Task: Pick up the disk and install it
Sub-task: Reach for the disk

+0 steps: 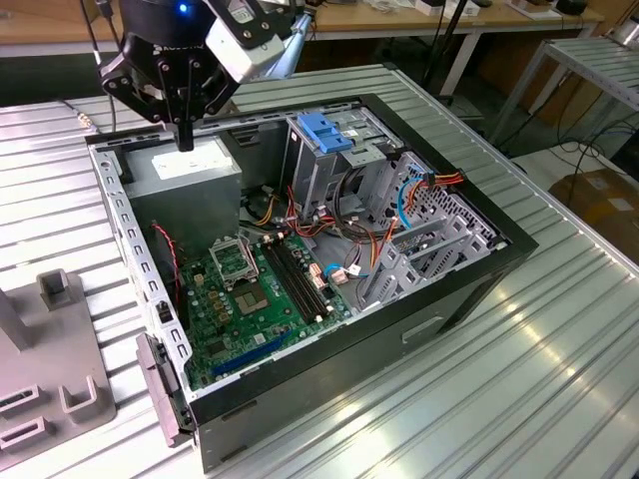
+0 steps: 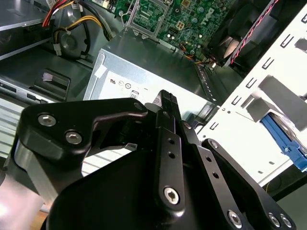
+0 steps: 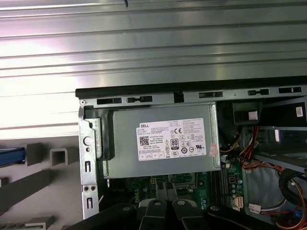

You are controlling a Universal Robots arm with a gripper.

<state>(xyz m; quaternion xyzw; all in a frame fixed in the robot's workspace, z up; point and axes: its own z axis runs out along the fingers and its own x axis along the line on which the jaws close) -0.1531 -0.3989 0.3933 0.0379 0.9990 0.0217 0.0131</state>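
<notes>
Observed: my gripper [image 1: 185,138] hangs over one corner of the open computer case [image 1: 454,289], directly above the power supply box [image 1: 190,195] housed in that corner. My fingertips point at its white sticker [image 3: 172,140]. I cannot tell whether they touch it. My fingers [image 2: 165,103] are pressed together and grasp nothing.

Observed: the disk [image 3: 9,156] is outside the case, beyond the perforated side wall nearest my gripper. It shows as a blue rail edge beside the grey fixture blocks [image 3: 60,155]. In the second wrist view the same blue edge [image 2: 287,143] appears past that wall. The rest of the disk is hidden, so I cannot confirm how it lies.

Observed: inside the case, the motherboard [image 1: 250,289] lies on the floor. The drive cage [image 1: 319,165] with its blue tab [image 1: 324,132] stands beside the power supply box. The case rests on a ribbed metal table [image 1: 559,329].
</notes>
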